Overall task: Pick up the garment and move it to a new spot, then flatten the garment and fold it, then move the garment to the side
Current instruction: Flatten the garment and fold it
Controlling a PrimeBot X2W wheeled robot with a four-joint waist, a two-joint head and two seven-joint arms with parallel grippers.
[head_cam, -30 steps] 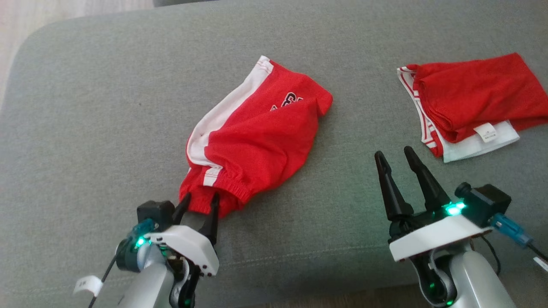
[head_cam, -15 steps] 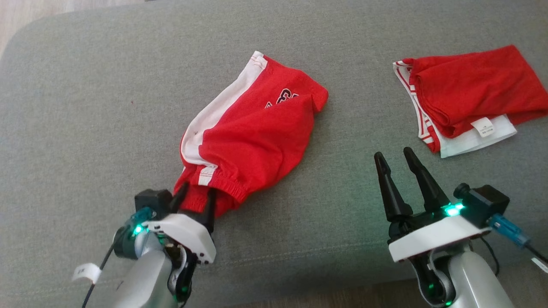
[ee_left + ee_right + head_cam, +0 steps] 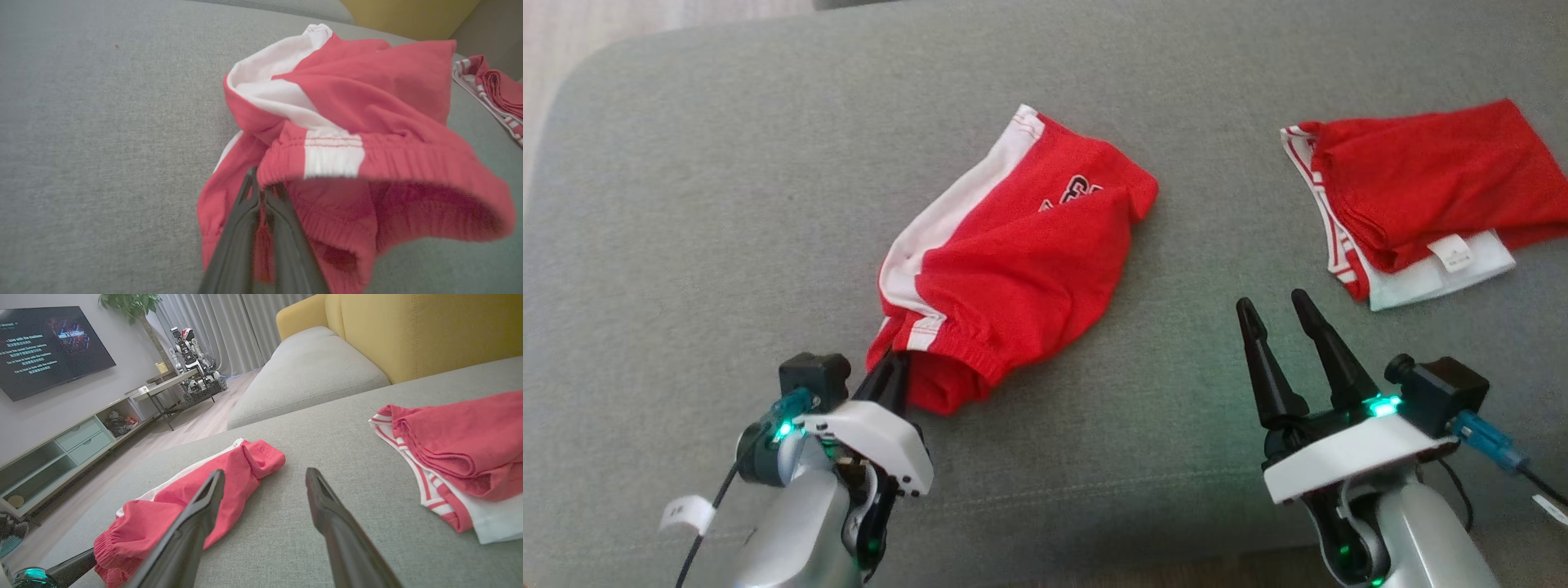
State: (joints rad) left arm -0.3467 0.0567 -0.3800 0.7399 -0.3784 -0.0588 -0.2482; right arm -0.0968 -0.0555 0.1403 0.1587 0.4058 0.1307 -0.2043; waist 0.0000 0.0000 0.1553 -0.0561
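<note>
The garment [image 3: 1013, 269], red shorts with a white side panel and an elastic waistband, lies crumpled on the grey cushion [image 3: 686, 204]. My left gripper [image 3: 894, 367] is shut on the near left part of the waistband. In the left wrist view its fingers [image 3: 261, 192] pinch the lower layer of red cloth just under the gathered hem of the garment [image 3: 367, 102]. My right gripper [image 3: 1270, 304] stands open to the right of the shorts, with nothing between its fingers. In the right wrist view the right gripper [image 3: 265, 475] points past the garment [image 3: 229, 473].
A second red and white garment [image 3: 1413, 188] lies folded at the cushion's far right, also seen as the folded garment [image 3: 470, 433]. The cushion's rounded corner and wood floor [image 3: 572, 33] are at the upper left. A yellow backrest [image 3: 429, 330] rises beyond.
My left gripper has shut on the waistband, where before its fingers stood open around the hem. The right gripper has stayed put; the head view shifted slightly.
</note>
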